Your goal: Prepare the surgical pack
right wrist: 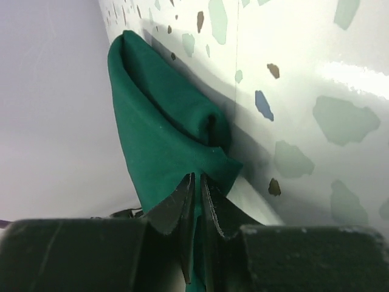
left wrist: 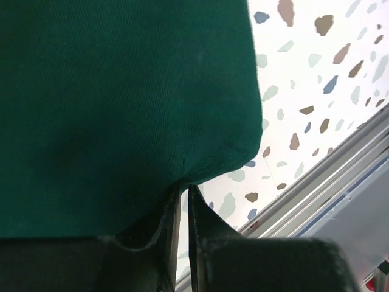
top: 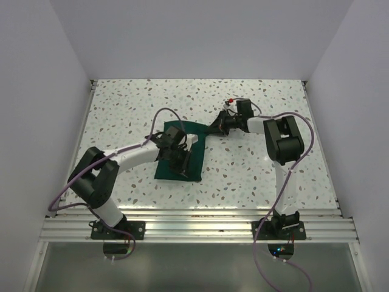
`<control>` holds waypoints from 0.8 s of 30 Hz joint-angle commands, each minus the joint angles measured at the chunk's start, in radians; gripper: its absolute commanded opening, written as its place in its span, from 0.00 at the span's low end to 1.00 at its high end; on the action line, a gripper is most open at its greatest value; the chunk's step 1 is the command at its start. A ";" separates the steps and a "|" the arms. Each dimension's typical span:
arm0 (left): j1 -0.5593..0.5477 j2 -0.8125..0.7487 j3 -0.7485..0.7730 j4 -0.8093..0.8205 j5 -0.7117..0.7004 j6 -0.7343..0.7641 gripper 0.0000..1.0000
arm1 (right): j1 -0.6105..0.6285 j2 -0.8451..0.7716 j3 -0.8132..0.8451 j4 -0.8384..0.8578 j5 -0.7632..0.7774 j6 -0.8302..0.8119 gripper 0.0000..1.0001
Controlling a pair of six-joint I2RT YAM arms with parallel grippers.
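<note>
We see the green cloth (top: pixel 182 171) lying near the middle of the speckled table (top: pixel 121 109), our left gripper (left wrist: pixel 184 190) pinching its edge, our right gripper (right wrist: pixel 197 177) clamped on a corner stretched toward the table's right side.

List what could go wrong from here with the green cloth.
1. The left end effector appears to pinch only the very edge of the green cloth, so the cloth could slip free when pulled.
2. The right end effector holds a bunched fold; lifting it may undo the folding.
</note>
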 commanded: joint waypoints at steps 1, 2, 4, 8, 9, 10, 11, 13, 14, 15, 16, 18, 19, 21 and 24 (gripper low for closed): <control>0.010 -0.097 -0.016 -0.018 -0.024 0.026 0.13 | 0.003 -0.137 0.000 -0.067 -0.022 -0.071 0.13; 0.010 -0.130 -0.020 -0.022 -0.022 0.023 0.13 | 0.009 -0.153 -0.003 -0.064 -0.034 -0.060 0.13; 0.010 -0.164 -0.029 -0.035 -0.033 0.006 0.14 | 0.030 -0.202 -0.005 -0.076 -0.065 -0.063 0.13; 0.053 -0.251 -0.057 -0.064 -0.034 -0.020 0.18 | 0.075 -0.245 -0.029 -0.107 -0.084 -0.092 0.14; 0.067 -0.261 -0.062 -0.068 -0.028 -0.031 0.19 | 0.083 -0.242 -0.038 -0.092 -0.085 -0.091 0.14; 0.096 -0.270 -0.072 -0.073 -0.015 -0.036 0.20 | 0.093 -0.234 -0.054 -0.080 -0.085 -0.086 0.14; 0.111 -0.279 -0.077 -0.076 -0.005 -0.042 0.22 | 0.095 -0.219 -0.063 -0.064 -0.081 -0.066 0.14; 0.148 -0.284 -0.085 -0.096 -0.002 -0.066 0.22 | 0.095 -0.202 -0.107 0.040 -0.076 -0.020 0.14; 0.160 -0.285 -0.086 -0.105 -0.004 -0.074 0.22 | 0.094 -0.192 -0.124 0.089 -0.071 0.044 0.13; 0.168 -0.289 -0.089 -0.120 -0.008 -0.089 0.22 | 0.093 -0.164 -0.138 0.185 -0.073 0.075 0.14; 0.189 -0.289 -0.094 -0.130 -0.014 -0.097 0.22 | 0.090 -0.150 -0.161 0.233 -0.076 0.108 0.14; 0.208 -0.295 -0.114 -0.148 -0.016 -0.122 0.20 | 0.083 -0.106 -0.189 0.334 -0.076 0.176 0.13; 0.228 -0.301 -0.126 -0.153 -0.005 -0.128 0.17 | 0.081 -0.093 -0.195 0.347 -0.076 0.185 0.13; 0.246 -0.305 -0.166 -0.157 0.012 -0.152 0.12 | 0.068 -0.086 -0.219 0.347 -0.081 0.184 0.13; 0.279 -0.313 -0.209 -0.160 0.059 -0.163 0.01 | 0.060 -0.139 -0.261 0.271 -0.079 0.124 0.13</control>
